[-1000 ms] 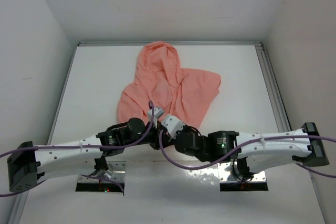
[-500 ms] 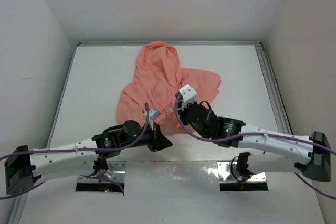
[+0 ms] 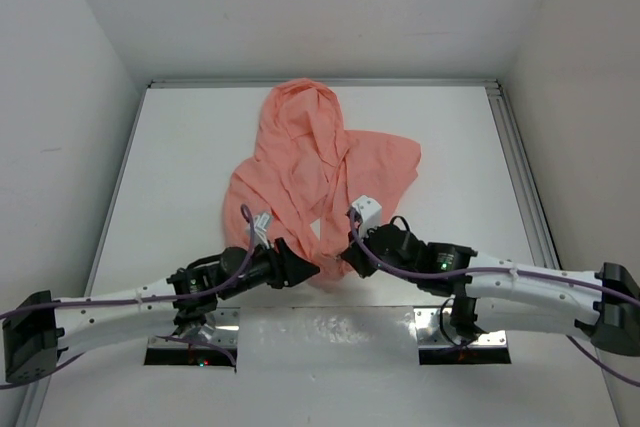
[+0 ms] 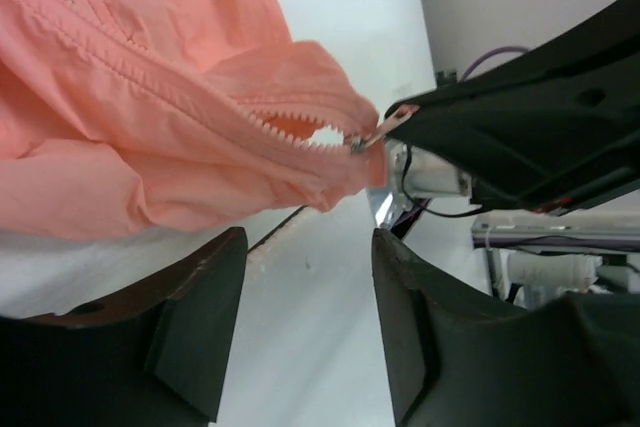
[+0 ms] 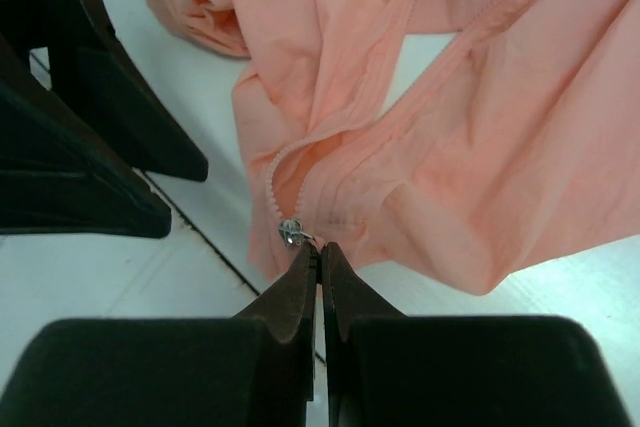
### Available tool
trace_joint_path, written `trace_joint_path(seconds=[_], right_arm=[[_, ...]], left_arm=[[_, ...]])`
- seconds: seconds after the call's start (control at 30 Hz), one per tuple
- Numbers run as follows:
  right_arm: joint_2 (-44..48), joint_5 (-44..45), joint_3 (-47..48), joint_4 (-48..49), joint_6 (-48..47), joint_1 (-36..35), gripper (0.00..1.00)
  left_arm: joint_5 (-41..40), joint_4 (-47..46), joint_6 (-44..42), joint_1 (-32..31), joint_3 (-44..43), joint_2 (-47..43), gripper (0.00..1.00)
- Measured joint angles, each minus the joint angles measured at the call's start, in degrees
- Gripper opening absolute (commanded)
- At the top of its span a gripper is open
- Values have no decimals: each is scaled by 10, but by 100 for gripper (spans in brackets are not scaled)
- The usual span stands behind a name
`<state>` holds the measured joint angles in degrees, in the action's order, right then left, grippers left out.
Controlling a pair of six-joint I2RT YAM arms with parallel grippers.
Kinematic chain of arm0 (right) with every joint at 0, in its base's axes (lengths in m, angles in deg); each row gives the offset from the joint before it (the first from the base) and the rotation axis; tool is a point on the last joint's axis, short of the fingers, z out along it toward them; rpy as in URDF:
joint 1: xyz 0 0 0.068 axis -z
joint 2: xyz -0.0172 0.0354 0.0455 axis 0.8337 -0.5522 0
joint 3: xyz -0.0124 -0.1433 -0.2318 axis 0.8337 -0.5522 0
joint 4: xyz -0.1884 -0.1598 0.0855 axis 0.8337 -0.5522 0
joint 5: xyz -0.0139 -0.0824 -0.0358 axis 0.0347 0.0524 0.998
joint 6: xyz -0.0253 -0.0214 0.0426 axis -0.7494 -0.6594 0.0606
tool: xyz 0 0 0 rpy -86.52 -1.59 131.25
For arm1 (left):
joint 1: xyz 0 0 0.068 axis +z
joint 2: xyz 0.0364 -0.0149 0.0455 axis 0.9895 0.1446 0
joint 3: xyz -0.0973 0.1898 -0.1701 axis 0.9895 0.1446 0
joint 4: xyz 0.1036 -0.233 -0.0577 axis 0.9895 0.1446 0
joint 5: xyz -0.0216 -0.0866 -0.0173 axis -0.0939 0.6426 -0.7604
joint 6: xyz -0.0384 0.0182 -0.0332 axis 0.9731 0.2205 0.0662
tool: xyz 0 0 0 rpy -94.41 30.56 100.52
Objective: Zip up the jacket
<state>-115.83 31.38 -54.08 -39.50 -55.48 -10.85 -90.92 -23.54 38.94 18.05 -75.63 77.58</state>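
The salmon-pink jacket (image 3: 320, 162) lies crumpled mid-table, hood at the far end, its front zipper mostly unjoined. Its near hem (image 4: 300, 172) hangs just beyond my left gripper (image 4: 305, 317), which is open with only bare table between its fingers (image 4: 190, 327). At the hem the metal zipper slider (image 5: 290, 232) sits at the bottom of the teeth. My right gripper (image 5: 318, 252) is shut on the slider's pull tab (image 4: 385, 125). In the top view the left gripper (image 3: 300, 269) and right gripper (image 3: 345, 259) face each other across the hem.
White walls enclose the white table (image 3: 180, 167) on the left, the back and the right. A metal rail (image 3: 520, 177) runs along the right edge. Two shiny base plates (image 3: 190, 347) sit at the near edge. Purple cables trail along both arms.
My left gripper has opened, let go of the hem and slid back to the left. My right gripper went up the jacket, then came back toward the near edge, and the hem now reaches nearer.
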Motion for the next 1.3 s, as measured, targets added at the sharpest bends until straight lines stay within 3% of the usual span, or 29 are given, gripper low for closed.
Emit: trace_joint_path(seconds=[0.17, 0.3, 0.57, 0.73, 0.9, 1.0, 1.07, 1.17, 1.3], right_arm=[[28, -28, -31, 10, 45, -3, 0], [31, -32, -51, 18, 78, -21, 0], [52, -16, -72, 19, 135, -26, 0], [82, 0, -82, 18, 150, -26, 0], [74, 4, -89, 17, 155, -26, 0], [48, 4, -88, 22, 151, -26, 0], [29, 5, -88, 29, 144, -26, 0], [9, 10, -87, 39, 132, -26, 0], [-3, 16, -79, 57, 120, -26, 0]], left_arm=[[-6, -10, 31, 0, 0, 10, 56], [12, -35, 34, 0, 0, 58, 47], [32, -50, 21, -13, -17, 134, 47], [-66, 63, -10, -6, -62, 101, 47], [-205, 157, -38, 95, -126, 73, 43], [-243, 201, -52, 156, -162, 88, 46], [-257, 228, -57, 188, -170, 97, 41], [-237, 250, -69, 252, -162, 112, 30], [-153, 213, -85, 377, -109, 154, 32]])
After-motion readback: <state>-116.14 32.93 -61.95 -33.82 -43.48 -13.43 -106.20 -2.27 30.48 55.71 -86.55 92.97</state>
